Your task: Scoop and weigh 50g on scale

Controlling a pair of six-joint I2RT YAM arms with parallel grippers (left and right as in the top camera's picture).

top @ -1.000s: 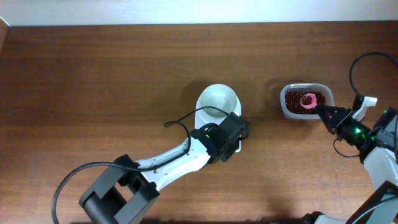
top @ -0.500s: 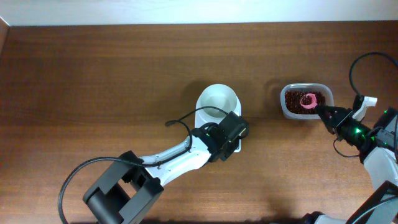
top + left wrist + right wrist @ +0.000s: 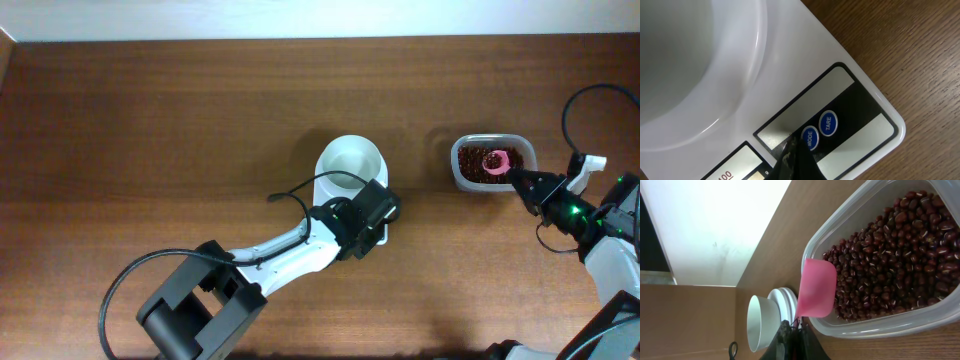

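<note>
Near the middle of the wooden table [image 3: 150, 120]: the scale [image 3: 805, 65], white and rectangular, with its round white bowl [image 3: 350, 163] seated on the far half. Visible again, small and distant, at the bottom of the right wrist view.

Over the near end of the scale: the left gripper [image 3: 372, 212], hiding most of the control panel from above. Shut tight, with nothing held between the fingers. In the left wrist view, dark fingertips [image 3: 795, 162] down on the panel, meeting the left edge of the blue MODE button [image 3: 810, 138] (pressing or merely resting there, impossible to tell). Just beside MODE, on its right: the blue TARE button [image 3: 828, 122], clear of the fingertips. Black cable looping off the left arm toward the scale's left side.

Well apart, to the right of the scale: a clear plastic tub [image 3: 880, 322] filled with dark red beans [image 3: 885, 255]. Held above the beans at the tub's near end: a pink scoop [image 3: 816, 287], tilted, its cup in the air over the beans and its narrow end running down to the gripper.

At the tub's near rim: the right gripper [image 3: 522, 180], reaching in from the table's right edge. Clamped on the narrow end of the pink scoop, with nothing else in its grip.
</note>
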